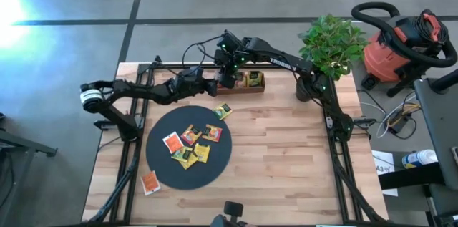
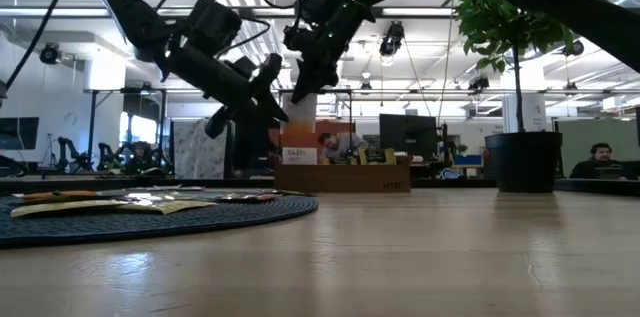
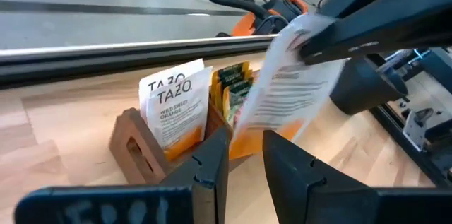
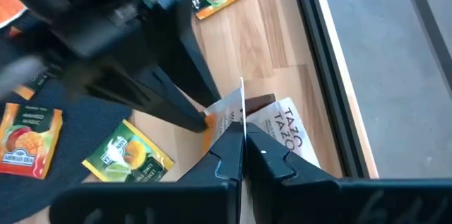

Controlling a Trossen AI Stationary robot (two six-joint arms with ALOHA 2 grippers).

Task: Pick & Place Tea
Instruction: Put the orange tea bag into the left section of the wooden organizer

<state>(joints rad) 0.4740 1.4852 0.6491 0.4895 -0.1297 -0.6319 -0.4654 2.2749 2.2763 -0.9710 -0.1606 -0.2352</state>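
Loose packet [image 1: 149, 182] at 7 o'clock, just off the black disc [image 1: 161, 166], flat on the bench [image 1: 286, 162]. Six or so packets clustered on the disc [image 1: 191, 145], one more [image 1: 222, 111] beside its rim at 1 o'clock. Left claw [image 3: 244, 157] near the wooden tray [image 1: 252, 88] at 12 o'clock, fingers partly apart, nothing between them. Right claw [image 4: 242, 155] pinched tight on a white-and-orange packet [image 4: 227, 111], held on edge right above the tray's left slot. In the tray: two orange packets [image 3: 173, 107] upright, a few green-yellow ones [image 3: 233, 86] next slot over. Judged under halfway: roughly eight packets left to move, one in hand, a handful filed
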